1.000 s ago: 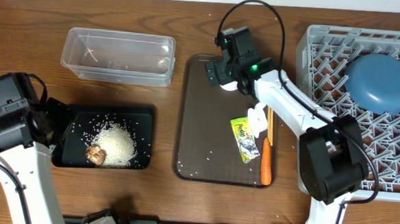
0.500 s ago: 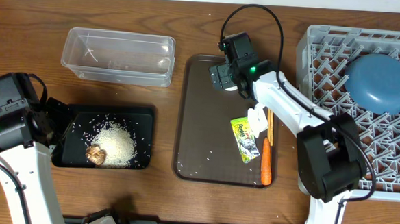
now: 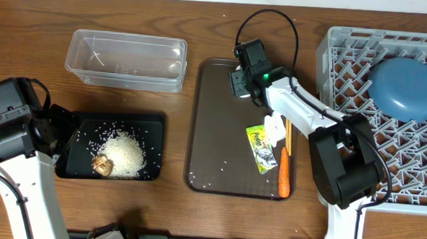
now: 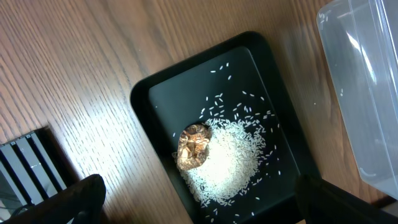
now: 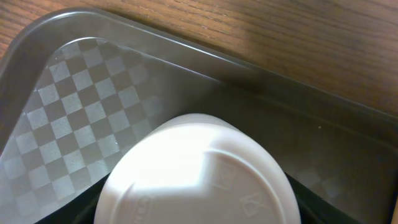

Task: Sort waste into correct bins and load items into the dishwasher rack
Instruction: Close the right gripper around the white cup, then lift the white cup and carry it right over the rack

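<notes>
ok, overhead: r gripper (image 3: 242, 83) sits over the far end of the brown tray (image 3: 209, 134), nr its top rim. cup (image 5: 199, 177) is under it, hidden from above; jaws can't be read here. rack (image 3: 349, 53) lies just r of the tray, w/ a blue dish (image 3: 405, 86) in it and bare pegs on the side nearer the tray. r arm is plainly the nearer one; l arm is well apart, by the black tray (image 3: 78, 120), w/ the tub (image 3: 125, 60) beyond it. tissue (image 3: 274, 126), wrapper (image 3: 261, 147), chopsticks (image 3: 288, 134) and carrot (image 3: 284, 174) lie along the tray's r side, nearer the robot than the cup, so a swing rightward should pass beside them.

left wrist: l gripper (image 4: 199, 180) has fingers spread wide, nothing between, hanging over rice (image 4: 227, 155) and lump (image 4: 194, 146) in the black tray; tub corner at r.

right wrist: cup stands upside down, base up, right below the cam. round, so no long axis to line up. it sits nr the tray's corner, w/ bare floor between it and the rim. fingers barely show: can't tell if spread or pinching. prob needs a straight lift over the rim first.
</notes>
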Controlling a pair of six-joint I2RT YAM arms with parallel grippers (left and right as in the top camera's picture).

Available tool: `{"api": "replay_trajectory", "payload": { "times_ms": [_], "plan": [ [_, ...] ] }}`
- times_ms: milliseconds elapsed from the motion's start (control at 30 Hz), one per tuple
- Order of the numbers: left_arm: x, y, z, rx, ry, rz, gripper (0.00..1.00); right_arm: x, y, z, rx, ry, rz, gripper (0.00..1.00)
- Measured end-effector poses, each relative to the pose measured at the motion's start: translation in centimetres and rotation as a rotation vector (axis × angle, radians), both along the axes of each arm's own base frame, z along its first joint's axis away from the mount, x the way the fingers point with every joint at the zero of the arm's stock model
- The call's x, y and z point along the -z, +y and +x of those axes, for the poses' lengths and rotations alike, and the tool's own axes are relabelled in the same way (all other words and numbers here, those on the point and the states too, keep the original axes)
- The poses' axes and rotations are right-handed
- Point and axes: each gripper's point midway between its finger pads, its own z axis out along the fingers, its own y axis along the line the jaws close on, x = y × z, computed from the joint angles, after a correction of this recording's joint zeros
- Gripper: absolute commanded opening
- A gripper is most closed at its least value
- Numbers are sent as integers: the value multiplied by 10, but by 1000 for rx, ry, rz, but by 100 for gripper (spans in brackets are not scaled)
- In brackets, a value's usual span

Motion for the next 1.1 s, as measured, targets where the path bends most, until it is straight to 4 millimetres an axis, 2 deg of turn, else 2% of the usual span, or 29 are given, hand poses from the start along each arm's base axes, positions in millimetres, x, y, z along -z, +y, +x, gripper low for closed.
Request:
{"api": "replay_trajectory", "payload": {
  "times_ms": [200, 300, 433, 633, 733, 900, 1000, 1100],
  "plan": [
    [0, 0, 0, 0, 0, 0, 98, -2, -2, -3, 8, 12, -1, 55],
    [0, 0, 0, 0, 0, 0, 98, -12, -4, -8, 17, 16, 3, 54],
    [0, 0, 0, 0, 0, 0, 98, -45, -7, -14, 20, -12, 22, 53],
    [0, 0, 0, 0, 0, 0, 98, -106, -23, -32, 37, -55, 42, 53],
    [0, 0, 0, 0, 0, 0, 98, -132, -48, -44, 90, -58, 41, 50],
    [0, 0, 0, 0, 0, 0, 98, -169, -124, -60, 255, -54, 27, 48],
    [0, 0, 0, 0, 0, -1, 98, -176, -171, -75, 367, -13, 10, 47],
    [0, 0, 0, 0, 0, -1, 98, -173, -217, -96, 498, 56, -9, 46]
  ]
}}
